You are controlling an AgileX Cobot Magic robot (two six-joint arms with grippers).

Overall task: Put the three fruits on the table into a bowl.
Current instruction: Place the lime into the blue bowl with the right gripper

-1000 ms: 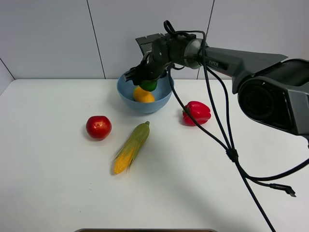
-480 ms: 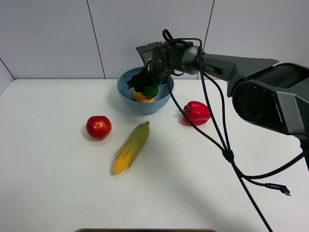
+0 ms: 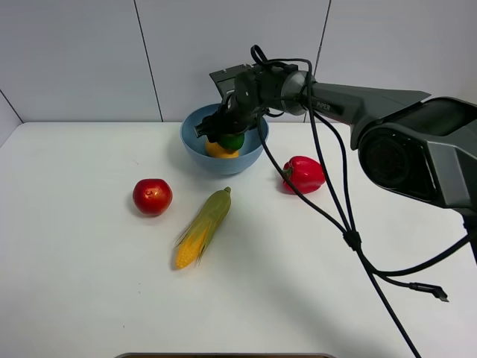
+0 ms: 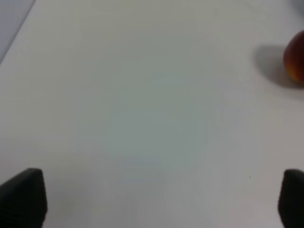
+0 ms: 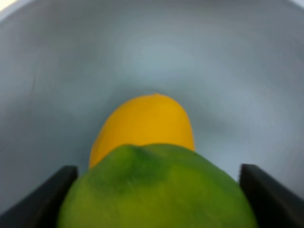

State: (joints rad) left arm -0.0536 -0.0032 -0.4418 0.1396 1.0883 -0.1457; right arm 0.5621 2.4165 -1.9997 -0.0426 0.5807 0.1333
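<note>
My right gripper reaches down into the light-blue bowl at the back of the table, its fingers on either side of the green lime. In the right wrist view the lime fills the gap between the two dark fingers and rests against the orange-yellow fruit, which lies in the bowl. The red apple sits on the table left of the middle. The left gripper hangs open over bare tabletop, with the apple at the view's edge.
A corn cob in green husk lies near the table's middle, to the right of the apple and in front of the bowl. A red bell pepper stands to the right of the bowl. Black cables hang from the right arm across the right side.
The right gripper came down with the lime from above the bowl's rim into the bowl, then held still. The left gripper has not moved.
</note>
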